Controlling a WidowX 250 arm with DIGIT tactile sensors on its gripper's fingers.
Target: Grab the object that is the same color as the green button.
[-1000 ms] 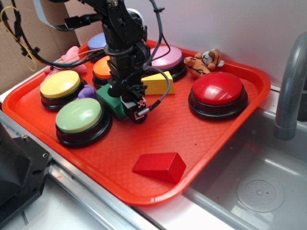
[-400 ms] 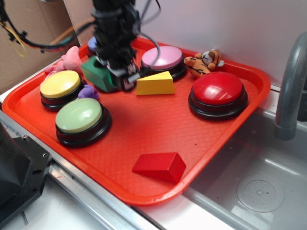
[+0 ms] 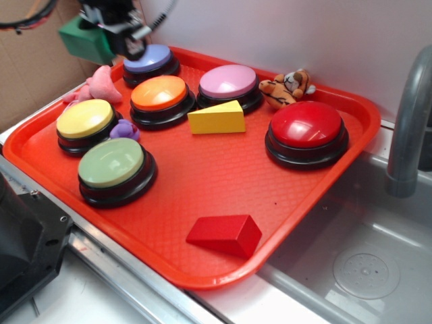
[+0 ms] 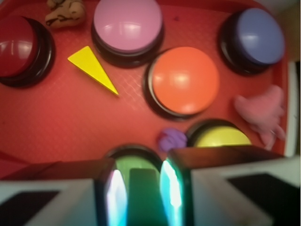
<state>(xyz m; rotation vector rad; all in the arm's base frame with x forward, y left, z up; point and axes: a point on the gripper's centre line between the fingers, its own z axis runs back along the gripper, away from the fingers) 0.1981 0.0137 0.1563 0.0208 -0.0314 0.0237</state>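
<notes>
The green block (image 3: 83, 40) is held clamped in the gripper (image 3: 116, 30), lifted clear of the tray (image 3: 223, 182) at the top left of the exterior view. In the wrist view the block (image 4: 141, 193) is seen pinched between the two fingers (image 4: 115, 193), the jaws closed on its sides.

Directly under the gripper in the wrist view, the green button (image 4: 129, 157) is partly hidden by the block. In the exterior view the green button (image 3: 111, 162) sits well below and nearer the tray's front edge. Just beyond the gripper tips, a small purple toy (image 4: 171, 140) and the yellow button (image 4: 221, 136) are seen. Further out lie the orange button (image 4: 185, 80), pink button (image 4: 128, 23) and yellow wedge (image 4: 91, 68). The red wedge (image 3: 225, 234) lies far from the gripper, near the tray's front edge.
</notes>
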